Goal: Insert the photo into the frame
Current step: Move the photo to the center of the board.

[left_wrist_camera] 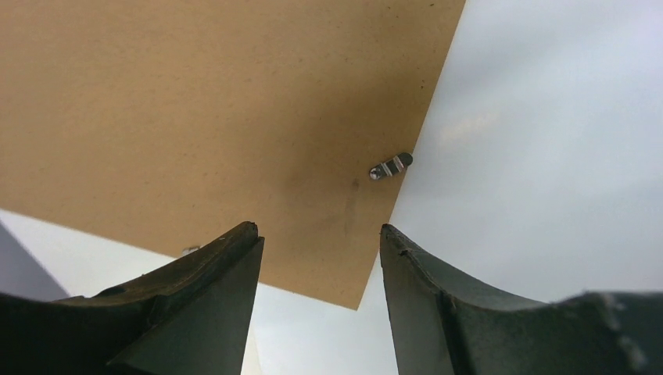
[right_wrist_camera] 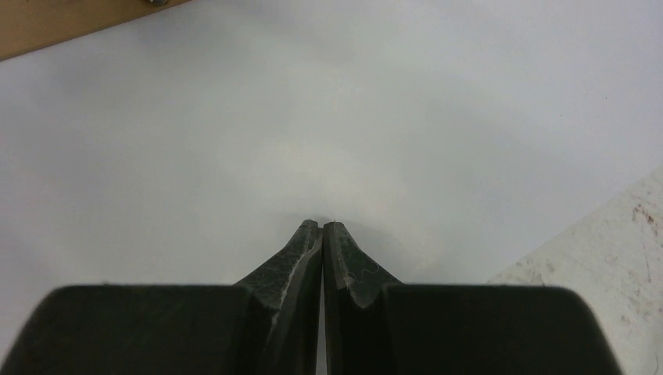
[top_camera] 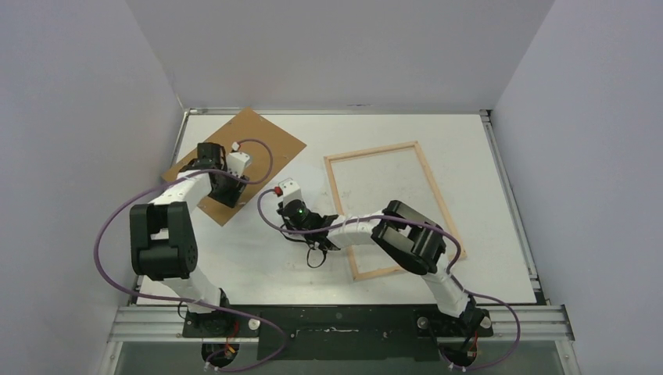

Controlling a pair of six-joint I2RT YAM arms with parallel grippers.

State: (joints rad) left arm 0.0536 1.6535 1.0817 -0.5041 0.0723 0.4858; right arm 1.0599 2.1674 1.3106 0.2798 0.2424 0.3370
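The frame [top_camera: 374,151], pale wood with thin bars, lies flat right of centre, and bare speckled table shows inside it. The photo [right_wrist_camera: 313,117] lies white back up. It fills most of the right wrist view, and its edge meets the speckled table [right_wrist_camera: 610,250] at the lower right. From above I cannot pick it out against the white table. My right gripper [right_wrist_camera: 322,224] [top_camera: 291,205] is shut and empty, its tips low over the sheet, left of the frame. My left gripper [left_wrist_camera: 319,234] [top_camera: 225,191] stands open above a corner of the brown panel, holding nothing.
The brown fibreboard backing panel [top_camera: 234,148] [left_wrist_camera: 195,117] lies at the back left, with a small metal clip [left_wrist_camera: 390,166] on its edge. My right arm's elbow [top_camera: 410,238] hangs over the frame's near-right part. Grey walls close in the left, back and right.
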